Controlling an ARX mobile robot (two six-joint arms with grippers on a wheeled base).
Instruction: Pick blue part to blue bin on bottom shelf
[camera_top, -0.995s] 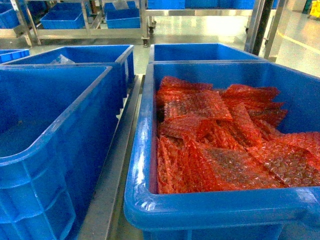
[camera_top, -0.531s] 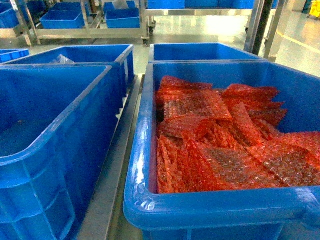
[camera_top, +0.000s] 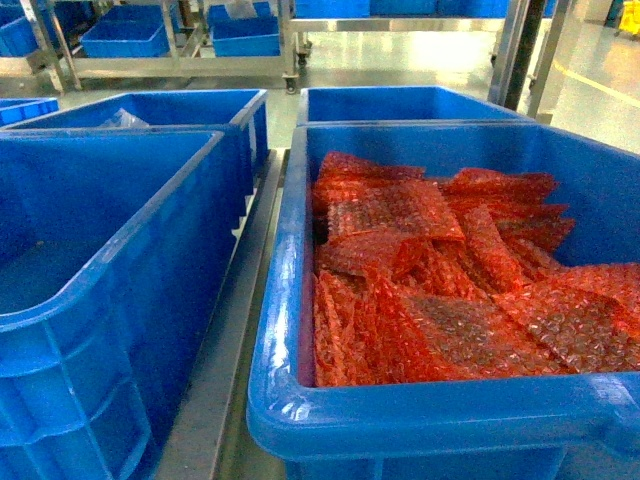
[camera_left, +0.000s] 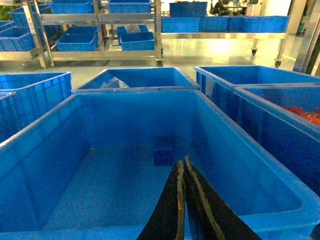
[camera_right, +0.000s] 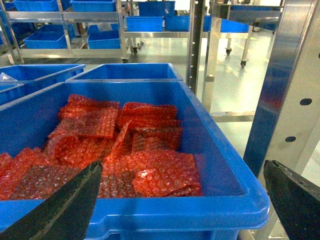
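In the left wrist view a small dark-blue blocky piece, the blue part, lies on the floor of a large blue bin. My left gripper hangs over that bin just short of the part, shut with nothing between its fingers. My right gripper is wide open over the near rim of another blue bin full of red bubble-wrap bags. Neither gripper shows in the head view. Blue bins stand on the low shelf of a metal rack far behind.
Two more blue bins stand behind the near pair, with a metal rail between the near bins. A steel upright rises right of the bubble-wrap bin. Wheeled racks with blue bins line the far floor.
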